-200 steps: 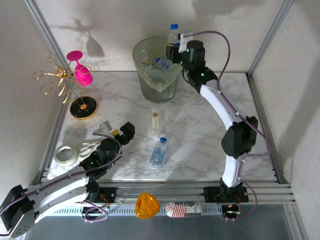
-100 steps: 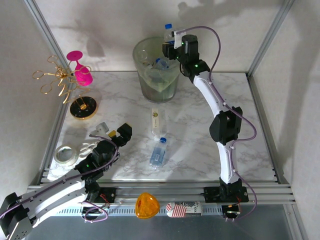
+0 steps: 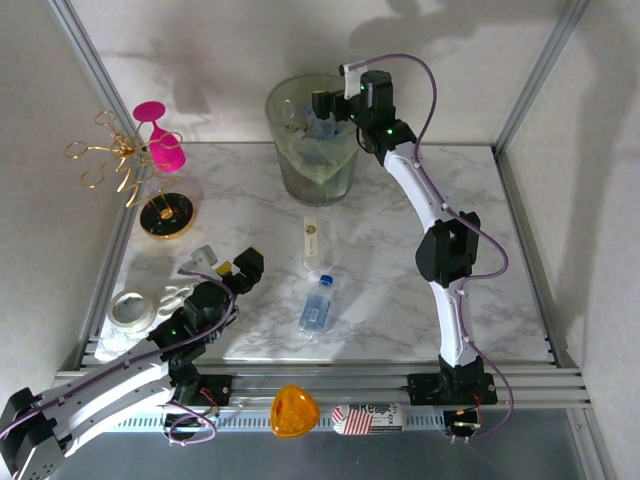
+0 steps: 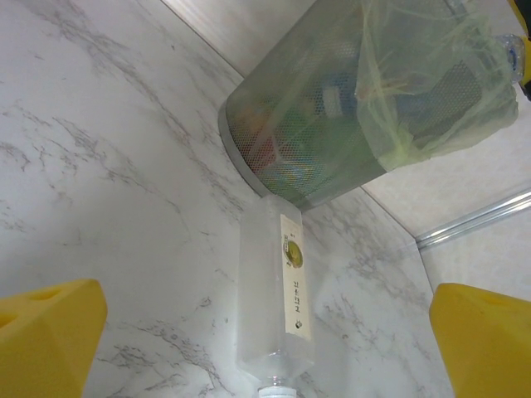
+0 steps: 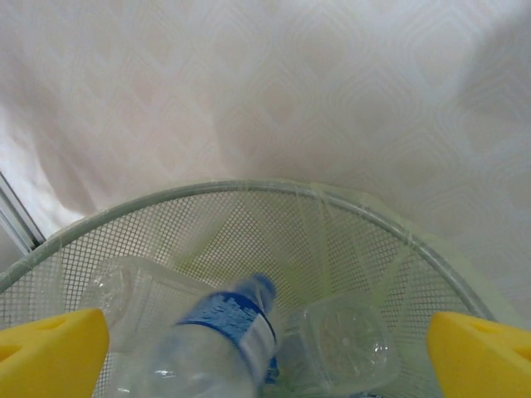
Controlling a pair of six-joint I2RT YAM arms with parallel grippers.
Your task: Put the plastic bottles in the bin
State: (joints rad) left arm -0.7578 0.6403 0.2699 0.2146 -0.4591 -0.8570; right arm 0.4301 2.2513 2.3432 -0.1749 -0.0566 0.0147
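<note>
The bin [image 3: 313, 150], a pale-green mesh wastebasket with a liner bag, stands at the back of the marble table. My right gripper [image 3: 326, 104] hangs open over its mouth. Just below its yellow fingertips [image 5: 51, 355], a blurred clear bottle with a blue label [image 5: 217, 342] is loose inside the bin rim [image 5: 249, 189], beside other clear bottles [image 5: 342, 344]. On the table lie a pale square bottle [image 3: 314, 243] and a blue-capped bottle [image 3: 317, 305]. My left gripper [image 3: 236, 270] is open near the front left. It faces the pale bottle [image 4: 276, 298] with the bin [image 4: 332, 108] behind.
At the back left stand a pink goblet [image 3: 160, 140], a gold wire stand [image 3: 118, 160] and a black-and-gold disc [image 3: 166, 214]. A tape roll [image 3: 130, 310] lies by the left arm. An orange object [image 3: 294, 411] and a red-striped item [image 3: 360, 418] rest on the front rail.
My right gripper moved left over the bin and opened. The blue-capped bottle it held upright has left the fingers and drops into the bin. The left arm barely moved.
</note>
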